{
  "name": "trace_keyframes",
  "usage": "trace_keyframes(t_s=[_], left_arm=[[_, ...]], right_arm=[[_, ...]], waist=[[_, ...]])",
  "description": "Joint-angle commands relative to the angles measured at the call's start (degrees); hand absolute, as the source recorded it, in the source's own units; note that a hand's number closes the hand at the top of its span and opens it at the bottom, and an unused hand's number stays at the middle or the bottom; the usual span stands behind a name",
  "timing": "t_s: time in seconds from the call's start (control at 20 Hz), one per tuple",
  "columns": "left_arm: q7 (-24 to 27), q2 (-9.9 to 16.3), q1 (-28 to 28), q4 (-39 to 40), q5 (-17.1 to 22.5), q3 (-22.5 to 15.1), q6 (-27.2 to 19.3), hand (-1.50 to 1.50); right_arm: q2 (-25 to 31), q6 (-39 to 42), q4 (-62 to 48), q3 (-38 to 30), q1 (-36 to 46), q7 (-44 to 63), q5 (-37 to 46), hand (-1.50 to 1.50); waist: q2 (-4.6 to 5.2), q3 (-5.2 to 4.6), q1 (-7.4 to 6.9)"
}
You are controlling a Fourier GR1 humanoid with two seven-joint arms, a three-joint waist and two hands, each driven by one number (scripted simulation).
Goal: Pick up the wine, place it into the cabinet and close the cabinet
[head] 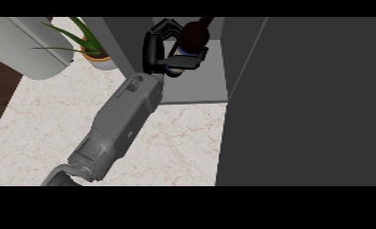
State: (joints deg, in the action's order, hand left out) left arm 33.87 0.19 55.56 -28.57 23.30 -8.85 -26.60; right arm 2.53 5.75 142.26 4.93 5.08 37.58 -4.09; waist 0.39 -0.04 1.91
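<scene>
While the left hand [163, 49] curls round the wine [192, 36], bottle sits inside the open cabinet [192, 86], just above its grey shelf. Long axis near upright, neck tilted up-right. Bottle lies right of the palm. Door [301, 103] stands open at right. Right hand not seen; only 1 arm shows.

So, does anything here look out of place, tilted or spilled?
Nothing stands out. The wine bottle stands about upright inside the open cabinet, with the left hand curled round it. The potted plant is upright on the counter, with no spill visible.
</scene>
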Motion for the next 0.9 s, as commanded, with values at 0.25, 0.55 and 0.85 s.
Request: trace_keyframes(t_s=[0.25, 0.55, 0.85], left_arm=[[3.98, 0.68, 9.39, 11.39, -0.13, 6.01, 0.44, 1.5], [3.83, 0.04, 9.47, 14.54, 2.6, 9.38, 2.01, 1.5], [5.43, 0.41, 9.42, 16.23, 5.27, 13.19, 5.36, 1.5]], right_arm=[[-0.74, -0.14, 3.11, 1.4, 0.36, 1.24, -2.69, -1.5], [-1.47, 0.7, 3.79, 2.92, -2.57, -0.9, -1.66, -1.5], [-2.26, 0.05, 4.51, 4.33, -2.36, 0.08, -0.76, -1.5]], waist=[[0.37, 0.01, 0.56], [0.39, 0.01, 0.75], [0.52, -0.02, 1.01]])
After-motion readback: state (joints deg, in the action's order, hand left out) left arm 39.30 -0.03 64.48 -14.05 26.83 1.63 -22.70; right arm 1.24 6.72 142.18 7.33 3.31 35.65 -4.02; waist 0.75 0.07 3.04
